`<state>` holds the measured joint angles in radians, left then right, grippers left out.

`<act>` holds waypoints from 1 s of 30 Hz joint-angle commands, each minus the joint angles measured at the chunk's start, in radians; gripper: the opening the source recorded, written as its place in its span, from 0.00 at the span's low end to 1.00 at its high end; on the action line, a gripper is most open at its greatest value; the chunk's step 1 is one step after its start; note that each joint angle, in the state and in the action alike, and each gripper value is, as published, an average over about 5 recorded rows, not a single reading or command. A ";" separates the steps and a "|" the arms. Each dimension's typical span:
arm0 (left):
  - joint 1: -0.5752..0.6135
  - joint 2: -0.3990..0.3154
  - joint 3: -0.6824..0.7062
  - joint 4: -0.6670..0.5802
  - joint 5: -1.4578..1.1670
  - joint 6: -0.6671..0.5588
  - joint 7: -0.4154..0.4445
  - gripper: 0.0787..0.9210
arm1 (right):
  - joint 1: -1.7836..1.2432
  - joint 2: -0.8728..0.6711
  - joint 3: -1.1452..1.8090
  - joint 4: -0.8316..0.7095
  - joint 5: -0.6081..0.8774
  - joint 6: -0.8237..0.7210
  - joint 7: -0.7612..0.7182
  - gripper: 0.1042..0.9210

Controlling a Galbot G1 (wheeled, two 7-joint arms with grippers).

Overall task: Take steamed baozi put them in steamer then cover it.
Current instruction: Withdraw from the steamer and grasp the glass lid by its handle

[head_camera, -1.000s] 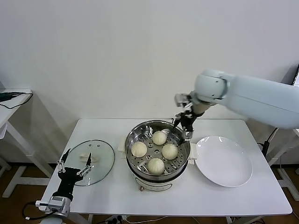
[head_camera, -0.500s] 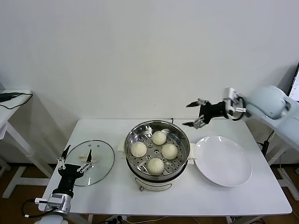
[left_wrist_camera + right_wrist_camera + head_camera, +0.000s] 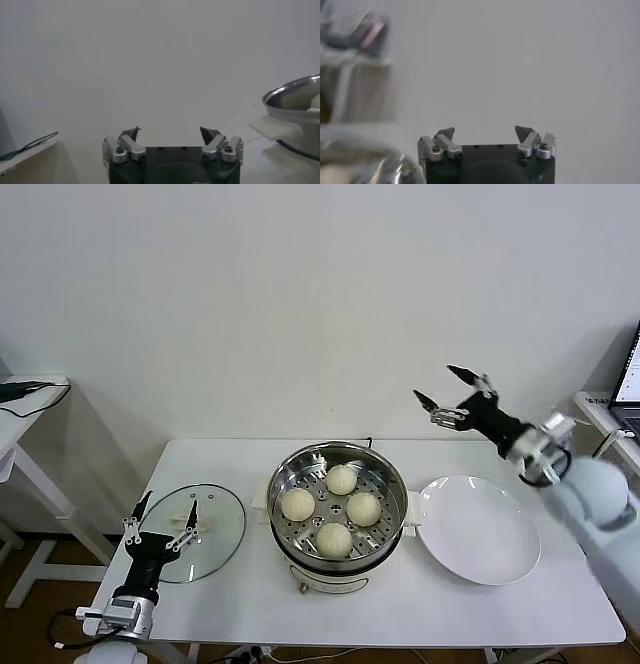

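Four steamed baozi (image 3: 331,508) sit in the uncovered steamer (image 3: 337,515)

Cover (image 3: 196,531) lies flat left of the steamer; left gripper (image 3: 160,522), spread wide and empty, over its near edge; right gripper (image 3: 444,393), also wide, raised right of the steamer above the white plate (image 3: 478,529).

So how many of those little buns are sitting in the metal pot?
4, all on the holed tray inside the steamer: one bun at the back, one on the robot's left, one on its right, one at the front. None looks hidden.
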<state>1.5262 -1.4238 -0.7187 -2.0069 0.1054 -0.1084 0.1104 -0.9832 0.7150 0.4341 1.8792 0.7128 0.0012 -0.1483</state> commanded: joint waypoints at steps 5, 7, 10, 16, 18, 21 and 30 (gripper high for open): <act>-0.018 0.001 0.001 0.055 0.058 -0.049 -0.021 0.88 | -0.612 0.486 0.356 0.225 -0.141 0.268 0.195 0.88; -0.014 0.004 -0.001 0.074 0.118 -0.078 -0.033 0.88 | -0.626 0.521 0.342 0.216 -0.153 0.286 0.198 0.88; -0.003 0.011 0.000 0.111 0.241 -0.140 -0.060 0.88 | -0.636 0.563 0.321 0.209 -0.157 0.291 0.197 0.88; 0.009 0.032 0.000 0.228 0.675 -0.294 -0.175 0.88 | -0.621 0.596 0.284 0.205 -0.163 0.272 0.196 0.88; 0.001 0.039 -0.010 0.283 0.863 -0.349 -0.237 0.88 | -0.614 0.597 0.274 0.201 -0.167 0.266 0.197 0.88; -0.014 0.050 -0.024 0.357 1.100 -0.394 -0.332 0.88 | -0.606 0.597 0.265 0.192 -0.171 0.263 0.196 0.88; -0.112 0.069 -0.039 0.508 1.373 -0.380 -0.453 0.88 | -0.594 0.601 0.251 0.154 -0.188 0.273 0.192 0.88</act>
<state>1.4857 -1.3697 -0.7422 -1.6788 1.0059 -0.4158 -0.1752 -1.5455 1.2687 0.6818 2.0394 0.5409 0.2561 0.0327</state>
